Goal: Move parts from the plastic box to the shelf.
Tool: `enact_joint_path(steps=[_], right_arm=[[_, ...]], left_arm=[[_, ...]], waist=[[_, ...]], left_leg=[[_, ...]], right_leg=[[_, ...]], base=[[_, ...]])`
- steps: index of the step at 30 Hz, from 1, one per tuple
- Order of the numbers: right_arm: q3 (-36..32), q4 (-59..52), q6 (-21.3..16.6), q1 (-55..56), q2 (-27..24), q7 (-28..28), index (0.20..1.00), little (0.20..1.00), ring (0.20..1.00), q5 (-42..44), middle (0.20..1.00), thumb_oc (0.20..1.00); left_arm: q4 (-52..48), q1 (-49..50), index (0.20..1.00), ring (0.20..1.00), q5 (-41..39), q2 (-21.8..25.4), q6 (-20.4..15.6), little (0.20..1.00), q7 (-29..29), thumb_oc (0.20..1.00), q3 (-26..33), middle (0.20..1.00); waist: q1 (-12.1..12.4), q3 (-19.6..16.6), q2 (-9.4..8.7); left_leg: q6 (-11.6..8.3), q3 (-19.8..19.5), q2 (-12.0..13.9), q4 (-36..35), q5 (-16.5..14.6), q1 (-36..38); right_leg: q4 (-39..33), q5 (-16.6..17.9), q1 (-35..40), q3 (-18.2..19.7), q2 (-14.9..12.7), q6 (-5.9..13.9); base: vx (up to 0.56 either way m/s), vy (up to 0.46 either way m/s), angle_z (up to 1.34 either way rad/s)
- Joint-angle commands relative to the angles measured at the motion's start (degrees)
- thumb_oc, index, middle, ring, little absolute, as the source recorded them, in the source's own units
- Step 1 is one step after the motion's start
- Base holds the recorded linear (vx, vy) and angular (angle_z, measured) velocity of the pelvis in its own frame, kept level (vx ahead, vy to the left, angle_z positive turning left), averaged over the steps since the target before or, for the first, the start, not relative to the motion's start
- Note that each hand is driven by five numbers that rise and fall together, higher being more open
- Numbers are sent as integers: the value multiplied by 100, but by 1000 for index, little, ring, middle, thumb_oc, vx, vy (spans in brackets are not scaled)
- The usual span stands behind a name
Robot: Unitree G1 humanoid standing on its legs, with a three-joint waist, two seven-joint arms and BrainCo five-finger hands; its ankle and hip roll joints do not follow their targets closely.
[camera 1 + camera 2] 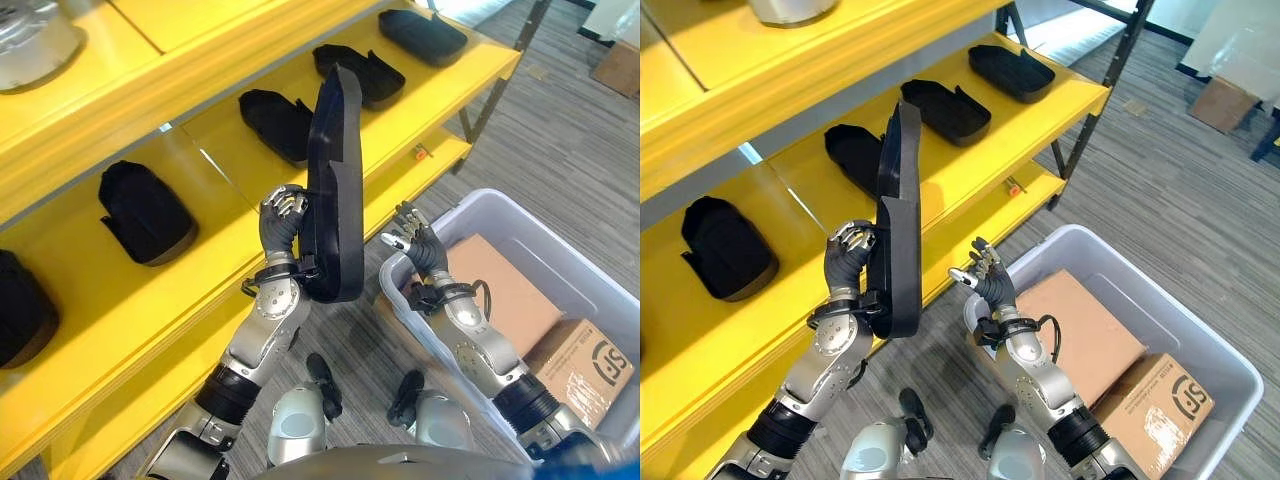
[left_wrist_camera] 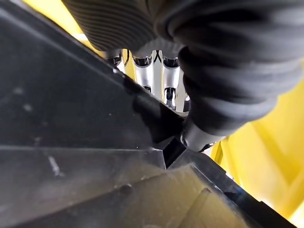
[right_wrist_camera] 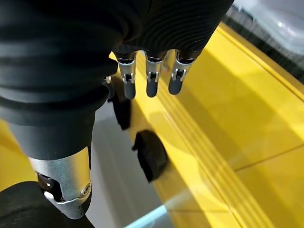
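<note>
Grey wood-grain floor point(image 1: 560, 130) w/ a yellow shelf point(image 1: 120, 300) running diagonally across the left of the scene and a clear plastic box point(image 1: 1200, 330) at lower right. Box holds two cardboard cartons point(image 1: 1090, 335), lying flat.

Left hand point(image 1: 282, 222) is in front of the shelf edge, fingers curled round a long black part point(image 1: 335, 180). Part is held on edge, long axis near vertical w/ a slight lean; top end points up toward the upper shelf level, rounded bottom end sits just beside the left wrist. Its flat face is turned sideways, thin rim toward the camera. Left wrist view shows the fingers point(image 2: 142, 73) wrapped over the part's dark surface.

Right hand point(image 1: 985, 275) is up above the box's near corner, between box and shelf, fingers loosely spread, holding nothing, apart from the part. Right wrist view: fingers point(image 3: 151, 76) straight, yellow shelf past them.

Already on the shelf: a row of similar black parts point(image 1: 145, 212) lying flat, well apart along the same level. Upper shelf has a silver round object point(image 1: 30, 40) at the left corner.
</note>
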Motion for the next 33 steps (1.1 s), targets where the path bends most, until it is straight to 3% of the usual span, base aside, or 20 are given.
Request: enact_joint_path(steps=[1,3,5,7,9,12,15,16,19,23,26,30,33], right_arm=[[-19,-248,-331,-79,265,-299,1000,1000,1000,-28,1000,1000],[-31,-262,-328,-38,267,-295,1000,1000,1000,-23,1000,1000],[-150,-376,-395,138,211,-414,1000,1000,1000,-14,1000,1000],[-233,-463,-360,266,153,-400,1000,1000,1000,-2,1000,1000],[-257,-478,-315,308,133,-401,1000,1000,1000,24,1000,1000],[-297,-469,-280,278,140,-446,1000,1000,1000,-78,1000,1000],[-431,-412,-221,302,129,-414,1000,1000,1000,-11,1000,1000],[-469,-386,-198,321,115,-362,1000,1000,1000,2,1000,1000],[-509,-315,-86,293,79,-134,1000,1000,1000,19,1000,1000],[-431,-332,76,198,19,-66,1000,1000,1000,-6,1000,1000],[-325,-354,88,104,-77,-152,1000,1000,1000,-16,1000,1000],[-331,-428,19,229,-237,-176,1000,1000,1000,62,1000,1000],[-374,-356,-76,371,-238,-115,1000,1000,1000,135,1000,1000]], left_arm=[[-795,-197,200,200,167,119,-182,200,-593,200,113,200],[-777,-173,200,200,165,125,-180,200,-632,200,118,200],[-691,2,200,200,149,146,-276,200,-956,200,84,200],[-689,90,200,200,148,164,-307,200,-1013,200,104,200],[-705,200,200,200,123,175,-305,200,-1031,200,140,200],[-720,384,200,200,37,186,-285,200,-1044,200,209,200],[-713,403,200,200,40,178,-213,200,-1067,200,196,200],[-709,436,200,200,2,162,-200,200,-1044,200,187,200],[-750,548,200,200,-2,174,-337,200,-956,200,263,200],[-856,681,200,200,-55,147,-376,200,-905,200,378,200],[-722,654,200,200,-131,114,-456,200,-950,200,385,200],[-498,461,200,200,-183,171,-498,200,-973,200,326,200],[-383,340,200,200,-135,201,-341,200,-970,200,278,200]], waist=[[-79,-47,-205],[-113,-84,-193],[-238,-268,-195],[-265,-352,-241],[-260,-394,-252],[-230,-438,-283],[-316,-413,-332],[-337,-419,-341],[-295,-371,-354],[-232,-418,-333],[-276,-411,-300],[-428,-372,-245],[-439,-309,-238]], left_leg=[[-167,-1224,-549,-271,-350,169],[-116,-1289,-574,-348,-231,117],[-111,-1955,-790,-649,-146,154],[-94,-2226,-931,-614,-233,168],[-93,-2315,-965,-577,-275,204],[-111,-2034,-982,-175,-527,180],[-167,-1436,-765,204,-711,134],[-231,-1376,-662,288,-820,189],[-293,-1502,-443,331,-697,211],[-578,-1782,39,-56,-236,282],[-773,-1642,674,-283,217,232],[-805,-1281,789,-427,123,437],[-725,-1285,583,-277,-89,499]], right_leg=[[-761,62,570,1195,694,166],[-678,67,489,1243,782,108],[-594,0,335,1980,1243,32],[-887,157,332,2123,1230,37],[-958,228,339,2104,1206,58],[-991,276,305,1855,1086,92],[-1001,258,360,1550,953,96],[-967,170,420,1505,917,127],[-848,156,420,1432,872,62],[-754,65,418,1474,845,9],[-518,-75,402,1378,643,-23],[-82,-390,380,1151,476,-16],[20,-407,443,1120,352,56]], base=[[53,13,95],[-35,-13,188],[6,-31,189],[58,-59,96],[46,-71,137],[6,-44,70],[-10,19,57],[-4,84,73],[-5,145,63],[4,249,11],[-13,405,-18],[-21,363,38],[-12,299,28]])
